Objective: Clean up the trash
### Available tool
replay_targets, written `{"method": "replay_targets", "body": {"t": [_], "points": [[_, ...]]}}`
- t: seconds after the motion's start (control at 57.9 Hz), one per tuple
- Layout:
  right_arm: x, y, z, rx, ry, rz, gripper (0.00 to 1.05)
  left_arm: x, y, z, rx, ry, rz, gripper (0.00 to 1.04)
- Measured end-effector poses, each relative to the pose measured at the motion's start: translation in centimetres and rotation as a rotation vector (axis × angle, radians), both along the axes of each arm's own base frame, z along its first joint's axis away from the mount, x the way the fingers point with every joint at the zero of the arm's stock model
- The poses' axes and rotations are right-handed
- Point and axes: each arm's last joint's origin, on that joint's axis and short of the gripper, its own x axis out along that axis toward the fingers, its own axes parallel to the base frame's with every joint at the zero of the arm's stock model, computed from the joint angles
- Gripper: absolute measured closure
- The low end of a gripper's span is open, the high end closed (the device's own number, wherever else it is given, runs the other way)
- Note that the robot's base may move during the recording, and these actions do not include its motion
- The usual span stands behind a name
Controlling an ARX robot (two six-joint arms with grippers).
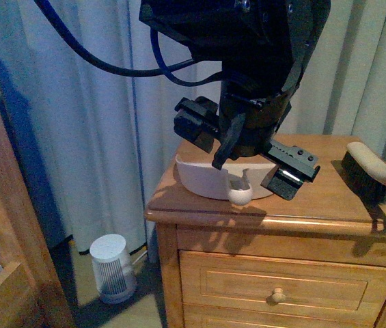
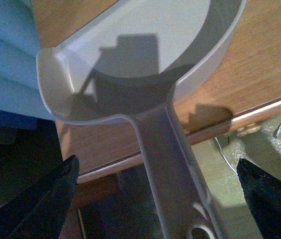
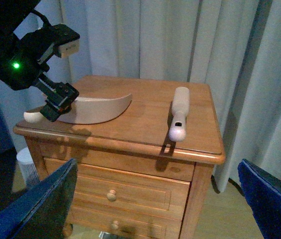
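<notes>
Left tool [image 2: 155, 164]: mine, spread wide astride the dustpan [image 2: 145, 45] handle, pinching nothing.
Right tool [image 3: 156, 164]: spread, empty, well off the nightstand [image 3: 145, 129].
Dustpan: smooth pale plastic, curved wall, slim handle overhanging the nightstand's front edge. An off-centre squeeze could, I judge, tip it off.
Brush [image 3: 179, 112]: near the right edge.
Trash: in none of my views.

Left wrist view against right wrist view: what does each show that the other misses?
Only the left wrist view: the inside of the dustpan, bare where it shows, and the hang hole in its handle, which lies between the fingers of the open left gripper. Only the right wrist view: the brush lying on the nightstand, and the drawers. Both: dustpan and nightstand top. Neither shows crumpled paper.
</notes>
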Motion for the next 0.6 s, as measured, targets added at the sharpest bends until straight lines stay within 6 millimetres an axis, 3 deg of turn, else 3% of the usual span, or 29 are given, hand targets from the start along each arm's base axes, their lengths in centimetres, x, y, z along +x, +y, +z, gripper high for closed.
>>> {"method": "replay_targets", "body": {"t": [0.604], "points": [[0.0, 0.0, 0.0, 0.0, 0.0, 0.0, 0.07, 0.6, 0.8, -2.0, -0.016, 0.043, 0.067, 0.08]]}}
